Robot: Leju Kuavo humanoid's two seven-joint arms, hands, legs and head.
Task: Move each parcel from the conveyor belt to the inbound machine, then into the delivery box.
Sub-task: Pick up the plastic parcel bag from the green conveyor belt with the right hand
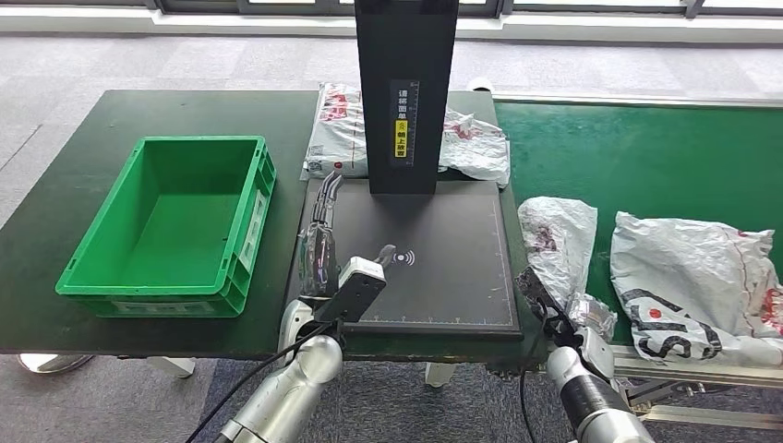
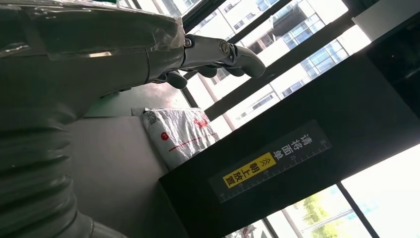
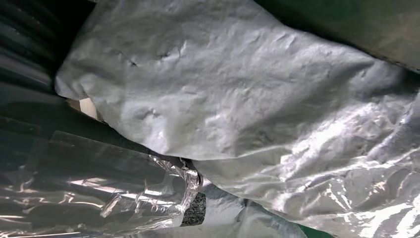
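So in the head view, a dark desk (image 1: 55, 221) is seen with a green delivery box (image 1: 175, 226) sat toward its left edge, nothing in it. The inbound machine (image 1: 434, 258) takes up the desk's right end, a flat black plate with a black column (image 1: 406, 92) rising at its far edge. One parcel (image 1: 471, 138) is wedged behind that column by the desk's far edge. The green conveyor belt (image 1: 637, 157) is butted up against the desk's right edge, and two more white parcels are found on it: a smaller parcel (image 1: 557, 242) at the belt's near-left corner and a bigger parcel (image 1: 692, 281) just beside it to the right. The left hand (image 1: 325, 235) is stretched flat over the plate's left edge, fingers out, nothing gripped. The right hand (image 1: 554, 309) is tucked at the near end of the smaller parcel.

Left wrist view: the released fingers (image 2: 223, 52) are seen extended, with the far parcel and the column's yellow label (image 2: 250, 170) beyond.

Right wrist view: crinkled white plastic of the smaller parcel is pressed right up close. Whether it's actually grasped can't be told, tbh.
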